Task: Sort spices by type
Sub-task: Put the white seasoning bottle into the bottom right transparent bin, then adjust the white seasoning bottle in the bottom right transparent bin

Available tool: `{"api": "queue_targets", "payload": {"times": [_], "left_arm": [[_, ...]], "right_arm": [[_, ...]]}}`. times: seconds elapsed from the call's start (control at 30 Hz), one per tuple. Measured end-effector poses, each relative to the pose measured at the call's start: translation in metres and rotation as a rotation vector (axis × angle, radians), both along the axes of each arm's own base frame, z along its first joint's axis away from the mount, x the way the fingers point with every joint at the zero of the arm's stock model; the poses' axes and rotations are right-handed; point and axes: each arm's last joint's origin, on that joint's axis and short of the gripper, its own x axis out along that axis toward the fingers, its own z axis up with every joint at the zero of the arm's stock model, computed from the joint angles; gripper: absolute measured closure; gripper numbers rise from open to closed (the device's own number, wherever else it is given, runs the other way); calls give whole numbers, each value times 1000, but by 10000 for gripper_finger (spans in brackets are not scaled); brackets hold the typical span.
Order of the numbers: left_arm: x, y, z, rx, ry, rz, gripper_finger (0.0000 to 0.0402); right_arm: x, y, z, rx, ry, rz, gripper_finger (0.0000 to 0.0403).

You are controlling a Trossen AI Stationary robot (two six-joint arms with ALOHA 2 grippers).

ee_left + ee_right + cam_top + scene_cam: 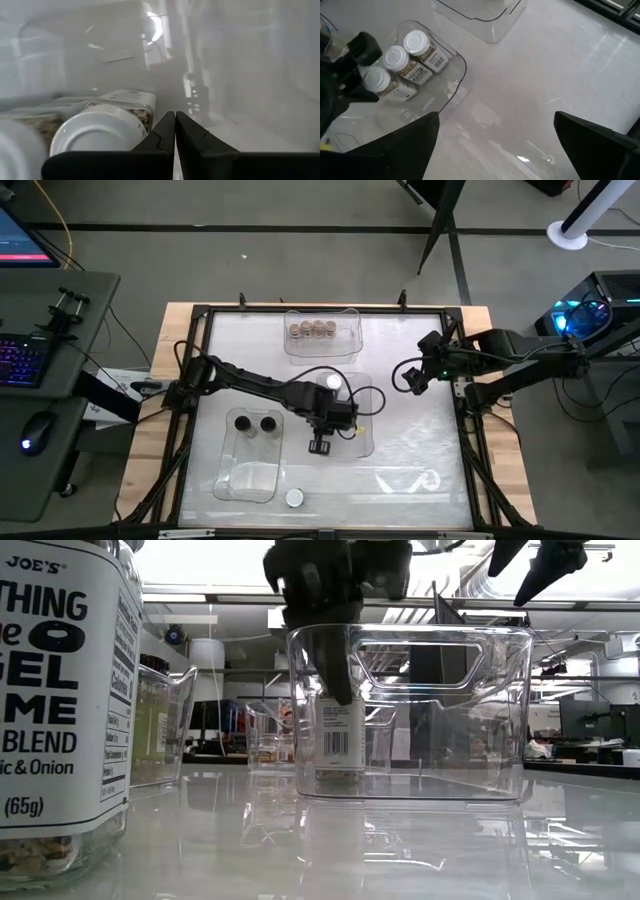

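Observation:
My left gripper (320,445) reaches down into the middle clear bin (368,432), fingers shut (175,119) with nothing between them. Three white-lidded spice jars (395,57) stand in this bin; the nearest one (97,132) is right beside the fingers. Two black-lidded jars (255,422) stand in the near-left bin (232,480). Several tan-lidded jars (311,330) stand in the far bin (350,345). One white-lidded jar (294,498) stands alone on the table near the front edge. My right gripper (410,375) hangs open above the table's right side. My left gripper points down inside the middle bin, its shut fingers (165,132) close against the side of a white-lidded jar (135,107). I cannot tell whether they touch it. The jar stands upright on the bin's floor.
The middle bin's walls (420,710) close around my left gripper. The lone jar (60,710) stands close to the low camera. Bare table (545,90) lies right of the middle bin, below my right gripper (495,145). A desk with keyboard and mouse (40,360) stands left of the table.

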Motion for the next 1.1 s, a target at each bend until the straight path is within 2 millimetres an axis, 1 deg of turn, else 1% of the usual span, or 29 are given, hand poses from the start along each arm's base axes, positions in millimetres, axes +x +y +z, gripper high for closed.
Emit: {"api": "queue_targets", "payload": {"times": [0.13,0.27,0.43,0.53,0.63,0.73,0.83,0.93,0.97,1.03,1.1], "left_arm": [[2,12,0,32,-3,66,401],[2,23,0,25,6,125,401],[1,33,3,24,9,146,401],[0,37,18,-1,0,142,401],[-6,40,41,-13,-26,117,401],[-20,45,67,-21,-52,119,401],[-42,50,101,9,-98,141,401],[-63,57,131,111,-199,195,401],[-69,62,136,154,-222,223,401],[-80,73,140,196,-272,291,401],[-87,84,133,191,-273,367,401]], "right_arm": [[0,0,0,-1,0,-1,11],[0,0,0,-2,0,-1,11],[2,1,1,18,-14,15,11],[11,2,3,15,-75,67,11],[27,5,3,-7,-119,140,11],[48,4,-4,-42,-111,198,12],[74,1,-20,-54,-53,249,22],[99,-5,-42,-63,39,290,59],[107,-7,-51,-63,74,304,79],[121,-14,-69,-70,157,322,133],[134,-22,-87,-66,224,345,202]]}}
